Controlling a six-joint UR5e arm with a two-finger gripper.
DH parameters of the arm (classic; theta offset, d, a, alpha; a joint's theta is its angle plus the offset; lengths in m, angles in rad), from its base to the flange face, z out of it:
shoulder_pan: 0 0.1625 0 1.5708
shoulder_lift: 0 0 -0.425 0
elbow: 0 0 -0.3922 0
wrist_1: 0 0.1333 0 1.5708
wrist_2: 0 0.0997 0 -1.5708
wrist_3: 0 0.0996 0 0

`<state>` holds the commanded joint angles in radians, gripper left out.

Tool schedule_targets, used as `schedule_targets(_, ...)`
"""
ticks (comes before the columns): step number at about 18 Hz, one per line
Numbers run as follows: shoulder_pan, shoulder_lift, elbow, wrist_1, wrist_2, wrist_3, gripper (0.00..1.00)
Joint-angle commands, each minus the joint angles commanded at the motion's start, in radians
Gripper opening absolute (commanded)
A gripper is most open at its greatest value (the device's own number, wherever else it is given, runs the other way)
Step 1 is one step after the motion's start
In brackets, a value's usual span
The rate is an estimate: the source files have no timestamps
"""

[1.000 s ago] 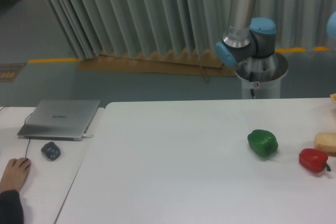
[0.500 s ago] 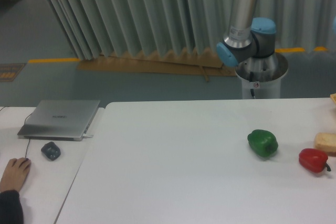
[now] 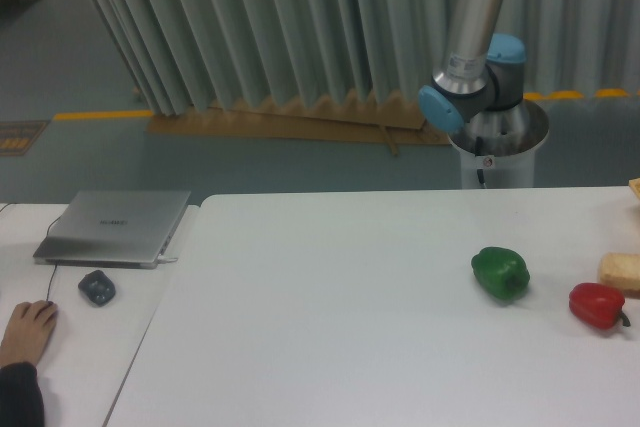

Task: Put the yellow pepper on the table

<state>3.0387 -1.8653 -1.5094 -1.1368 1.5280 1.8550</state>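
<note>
Rising at the frame's upper right, my arm (image 3: 470, 47) leaves my gripper out of view, its state unknowable. Green pepper (image 3: 500, 272) and red pepper (image 3: 596, 305) sit on the table (image 3: 330, 327), lower right.

Upright arm (image 3: 472, 37), end effector unseen

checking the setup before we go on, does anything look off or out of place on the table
Nothing looks spilled, tipped or damaged. The green pepper and red pepper lie apart on the white table. The one oddity: no yellow pepper appears anywhere, and the gripper is out of frame.
</note>
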Motion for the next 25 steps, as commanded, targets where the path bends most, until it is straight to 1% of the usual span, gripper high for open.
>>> schedule_targets(2,0.014,-0.011,0.002,0.031,-0.035,-0.077,1.00)
schedule_targets(3,0.018,-0.014,0.002,0.043,-0.043,-0.094,1.00)
schedule_targets(5,0.023,-0.022,0.002,0.055,-0.040,-0.056,1.00)
schedule_targets(7,0.012,-0.029,-0.002,0.058,-0.007,0.098,1.00)
schedule_targets(10,0.002,-0.041,0.002,0.068,0.142,0.379,1.00)
schedule_targets(12,-0.009,-0.049,-0.002,0.092,0.207,0.479,1.00)
schedule_targets(14,-0.017,-0.052,-0.002,0.095,0.234,0.510,1.00)
schedule_targets(16,-0.027,-0.052,-0.009,0.095,0.225,0.457,1.00)
schedule_targets(17,-0.029,-0.052,-0.011,0.094,0.204,0.347,1.00)
schedule_targets(19,-0.029,-0.049,-0.017,0.094,0.076,-0.008,1.00)
schedule_targets(20,-0.028,-0.049,-0.018,0.097,0.008,-0.160,1.00)
schedule_targets(21,-0.024,-0.051,-0.011,0.101,-0.035,-0.254,1.00)
schedule_targets(22,-0.023,-0.049,-0.008,0.118,-0.057,-0.302,1.00)
schedule_targets(23,-0.018,-0.051,-0.006,0.129,-0.065,-0.321,1.00)
schedule_targets(25,-0.020,-0.055,-0.003,0.135,-0.066,-0.370,1.00)
